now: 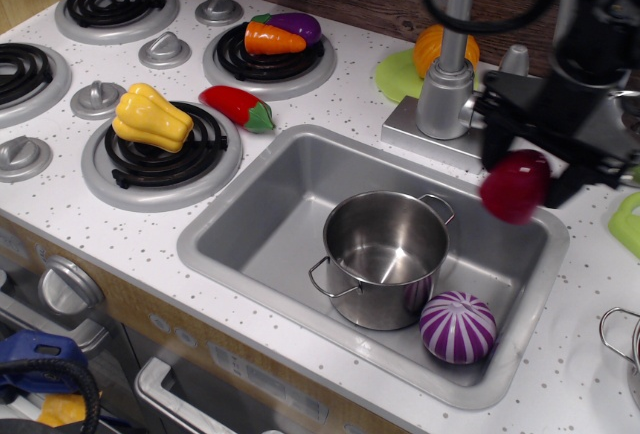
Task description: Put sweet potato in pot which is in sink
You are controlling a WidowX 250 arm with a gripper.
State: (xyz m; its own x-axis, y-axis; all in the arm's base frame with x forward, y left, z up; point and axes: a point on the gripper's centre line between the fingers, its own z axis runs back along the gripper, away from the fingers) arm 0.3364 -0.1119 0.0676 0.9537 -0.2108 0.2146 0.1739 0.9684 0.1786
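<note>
The dark-red sweet potato (514,186) hangs in the air over the right part of the grey sink (250,209), held between the black fingers of my gripper (520,176). The gripper is shut on it. The shiny steel pot (385,258) with two loop handles stands upright and empty in the middle of the sink, below and to the left of the sweet potato. The gripper is up and to the right of the pot's rim, apart from it.
A purple ball with white stripes (457,327) lies in the sink against the pot's right side. The faucet (448,74) stands behind the sink, close to the gripper's left. A red pepper (238,106), yellow pepper (152,118) and carrot (272,38) lie on the stove.
</note>
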